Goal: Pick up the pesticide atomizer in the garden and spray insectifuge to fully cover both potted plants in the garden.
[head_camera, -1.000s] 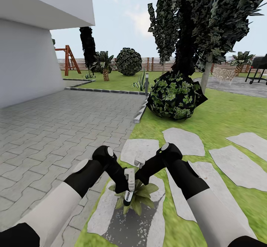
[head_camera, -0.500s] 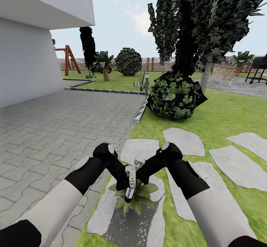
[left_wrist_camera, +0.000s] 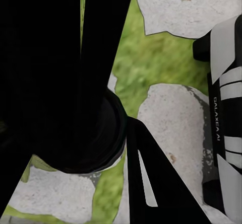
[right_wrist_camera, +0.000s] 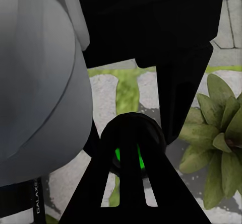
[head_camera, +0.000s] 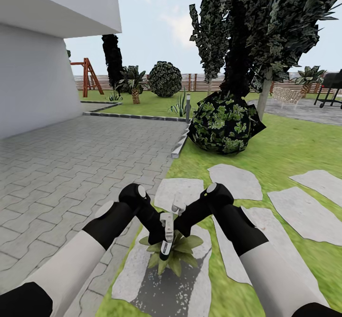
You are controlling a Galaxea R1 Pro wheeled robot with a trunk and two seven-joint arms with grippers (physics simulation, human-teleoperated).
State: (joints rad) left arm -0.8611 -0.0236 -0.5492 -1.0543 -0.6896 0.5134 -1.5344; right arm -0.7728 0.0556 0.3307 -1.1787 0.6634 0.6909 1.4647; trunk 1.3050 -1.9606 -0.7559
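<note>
My left claw (head_camera: 164, 250) clasps the pesticide atomizer (head_camera: 166, 234) just above the potted plant (head_camera: 175, 253); my right claw's (head_camera: 179, 208) grip I cannot tell.

We stand at the edge of the garden, with a stone slab (head_camera: 161, 283) directly before us and a potted plant (head_camera: 176, 253) on it. Our left gripper (head_camera: 165, 241) hangs over the plant's left side; our right gripper (head_camera: 178, 208) sits just behind it, both arms meeting above the plant. More slabs (head_camera: 235, 180) lie ahead and to the right, set in the lawn (head_camera: 285, 150). A paved area (head_camera: 71, 165) spreads to our left, with the house wall (head_camera: 33, 84) beyond it. A round bush (head_camera: 223, 123) stands ahead on the grass, a tree (head_camera: 256, 32) behind it. The fence (head_camera: 199, 82) runs across the far back.
</note>
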